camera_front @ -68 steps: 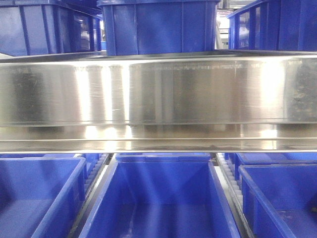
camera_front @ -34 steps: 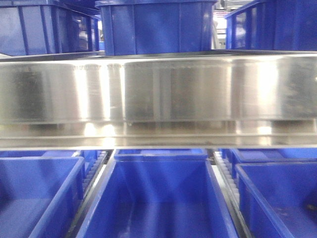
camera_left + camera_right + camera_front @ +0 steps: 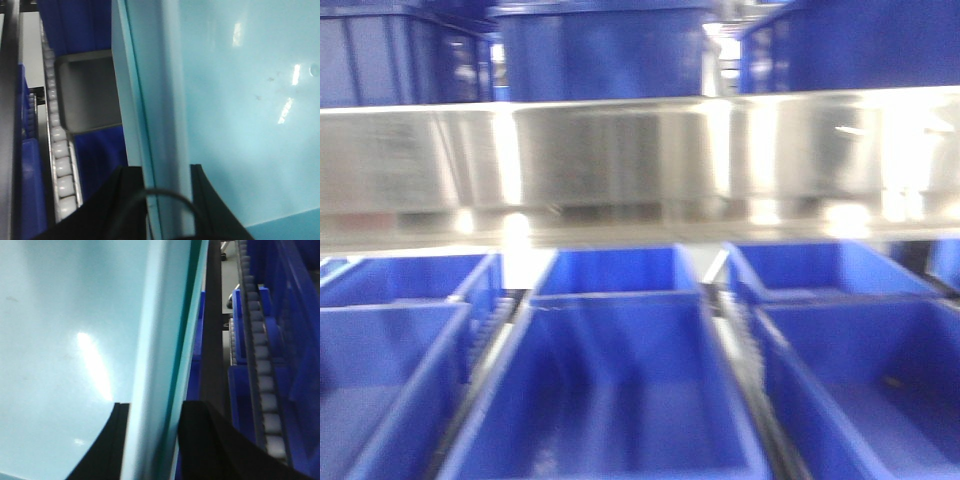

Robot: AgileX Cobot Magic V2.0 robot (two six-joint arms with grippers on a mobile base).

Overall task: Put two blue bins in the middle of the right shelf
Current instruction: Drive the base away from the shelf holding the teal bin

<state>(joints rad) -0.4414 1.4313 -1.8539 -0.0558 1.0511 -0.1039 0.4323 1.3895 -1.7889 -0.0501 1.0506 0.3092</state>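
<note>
A blue bin [image 3: 610, 400] fills the lower middle of the front view, open and empty. In the left wrist view the left wall [image 3: 165, 100] of another, pale cyan bin shows, and my left gripper [image 3: 167, 172] is shut on it, one black finger on each side. In the right wrist view my right gripper [image 3: 155, 410] is shut on the bin's right wall [image 3: 160, 315] in the same way. Neither gripper shows in the front view.
A steel shelf beam [image 3: 640, 165] crosses above the lower middle bin, with more blue bins [image 3: 600, 50] on top. Blue bins stand to the left [image 3: 380, 380] and right [image 3: 860, 380]. White roller tracks [image 3: 57, 150] [image 3: 260, 355] run beside the lower middle bin.
The front view has shifted and blurred. The shelf beam now sits higher, the bins on the right have slid left, and more of the lower bins shows.
</note>
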